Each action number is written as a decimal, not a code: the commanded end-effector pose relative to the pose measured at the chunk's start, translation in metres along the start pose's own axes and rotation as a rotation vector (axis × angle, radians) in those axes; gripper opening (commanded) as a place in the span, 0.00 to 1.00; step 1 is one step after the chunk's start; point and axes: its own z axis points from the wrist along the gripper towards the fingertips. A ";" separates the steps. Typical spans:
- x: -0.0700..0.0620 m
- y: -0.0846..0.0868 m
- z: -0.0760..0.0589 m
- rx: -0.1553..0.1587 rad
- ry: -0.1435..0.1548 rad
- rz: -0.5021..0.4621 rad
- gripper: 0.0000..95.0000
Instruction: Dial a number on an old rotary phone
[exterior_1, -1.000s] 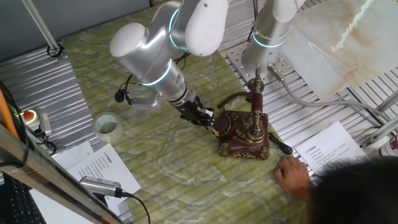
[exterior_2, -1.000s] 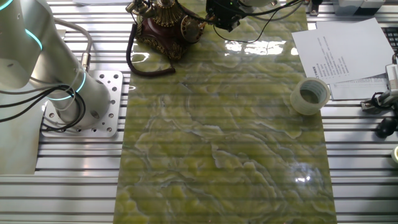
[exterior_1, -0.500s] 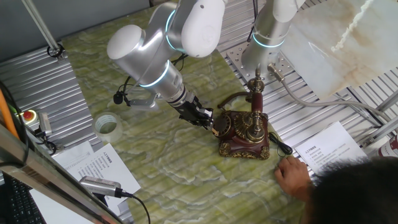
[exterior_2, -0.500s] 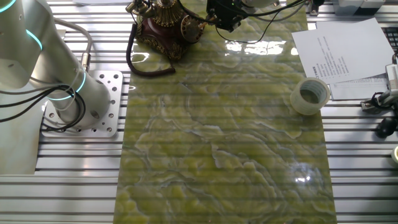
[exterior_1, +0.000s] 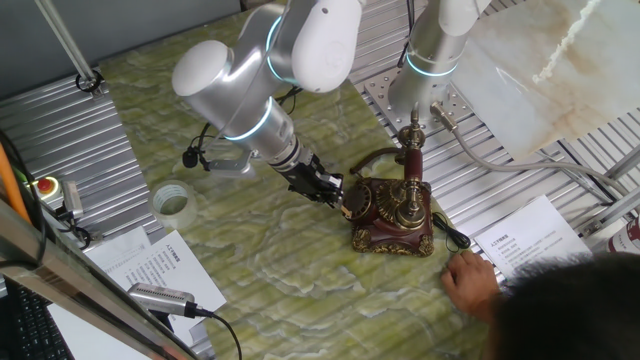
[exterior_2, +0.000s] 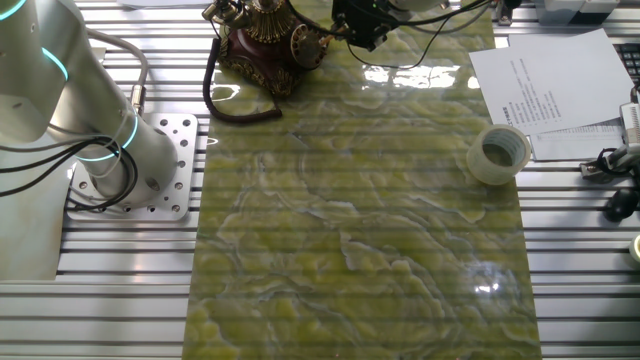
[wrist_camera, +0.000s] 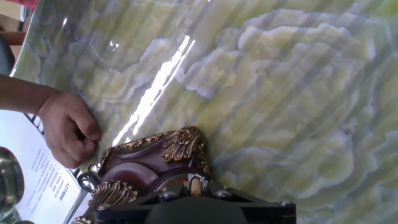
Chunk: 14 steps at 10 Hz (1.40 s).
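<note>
The old rotary phone (exterior_1: 397, 218) stands on the green marbled mat, dark red-brown with brass trim, its handset on a tall brass cradle. Its round dial (exterior_1: 357, 203) faces my gripper (exterior_1: 336, 194), whose tip is at the dial face. In the other fixed view the phone (exterior_2: 258, 42) is at the top edge, with my gripper (exterior_2: 342, 30) beside its dial (exterior_2: 307, 46). In the hand view the phone's corner (wrist_camera: 158, 163) fills the bottom left. My gripper (wrist_camera: 196, 188) is shut on a small tan stick (wrist_camera: 196, 185) that points at the phone.
A person's hand (exterior_1: 470, 281) rests on the mat beside the phone and shows in the hand view (wrist_camera: 65, 129). A clear tape roll (exterior_1: 173, 203) lies left. Printed papers (exterior_1: 528, 240) lie right. The phone's black cord (exterior_2: 214, 96) loops near the person's hand.
The arm's elbow shifted slightly left a second ago. The gripper tip has stayed at the dial, and the phone has not moved.
</note>
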 end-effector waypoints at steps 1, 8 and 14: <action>0.001 0.000 -0.001 0.005 0.006 -0.001 0.00; 0.001 0.000 -0.001 0.018 0.029 0.004 0.00; 0.001 0.000 -0.001 0.019 0.038 0.008 0.00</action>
